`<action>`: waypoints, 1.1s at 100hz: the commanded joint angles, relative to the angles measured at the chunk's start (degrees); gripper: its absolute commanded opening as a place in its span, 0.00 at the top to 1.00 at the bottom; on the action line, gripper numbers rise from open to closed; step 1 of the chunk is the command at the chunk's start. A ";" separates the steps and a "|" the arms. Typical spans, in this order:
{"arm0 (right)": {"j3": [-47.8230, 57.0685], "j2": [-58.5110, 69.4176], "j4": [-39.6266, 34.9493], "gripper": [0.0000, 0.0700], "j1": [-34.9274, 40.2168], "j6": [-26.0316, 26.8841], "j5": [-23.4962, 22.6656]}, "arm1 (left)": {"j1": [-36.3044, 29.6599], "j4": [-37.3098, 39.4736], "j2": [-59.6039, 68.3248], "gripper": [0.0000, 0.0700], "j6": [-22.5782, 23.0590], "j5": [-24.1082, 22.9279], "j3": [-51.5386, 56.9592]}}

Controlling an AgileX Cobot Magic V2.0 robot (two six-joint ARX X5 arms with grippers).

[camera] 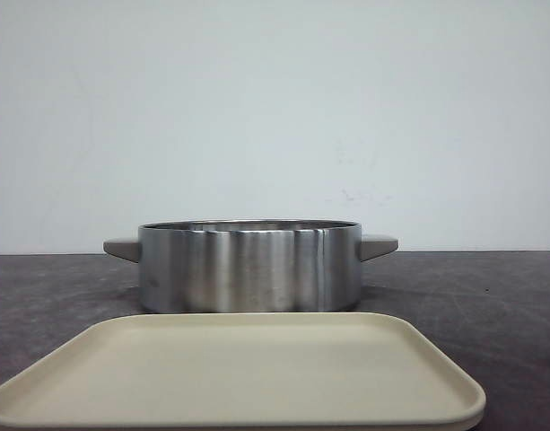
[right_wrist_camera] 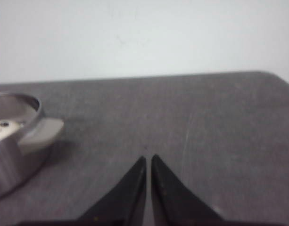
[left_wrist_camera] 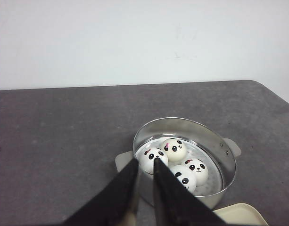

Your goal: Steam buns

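Observation:
Several white buns with black panda faces lie together inside a round steel steamer pot (left_wrist_camera: 218,143); one bun (left_wrist_camera: 174,149) is at the back and another (left_wrist_camera: 196,170) beside it. In the front view the pot (camera: 248,269) stands mid-table and its wall hides the buns. My left gripper (left_wrist_camera: 145,162) hangs above and short of the pot's near rim, its black fingers almost together with only a thin gap and nothing between them. My right gripper (right_wrist_camera: 148,157) is shut over bare table, well off to the side of the pot's handle (right_wrist_camera: 40,134). Neither gripper shows in the front view.
A beige rectangular tray (camera: 239,368) lies empty in front of the pot, its corner (left_wrist_camera: 241,215) showing in the left wrist view. The table (camera: 490,296) is dark grey, with a plain white wall behind it.

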 commanded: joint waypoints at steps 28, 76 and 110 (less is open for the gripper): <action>-0.15 0.11 -5.60 0.98 -0.11 -2.14 0.57 | -0.15 0.57 0.24 0.97 0.04 -0.28 0.66; -0.13 0.11 -4.26 0.98 -0.04 -2.08 0.17 | -0.15 0.57 0.22 0.97 0.04 -0.28 0.66; -0.13 0.11 -4.26 0.98 -0.04 -2.08 0.17 | -0.15 0.57 0.22 0.97 0.04 -0.28 0.66</action>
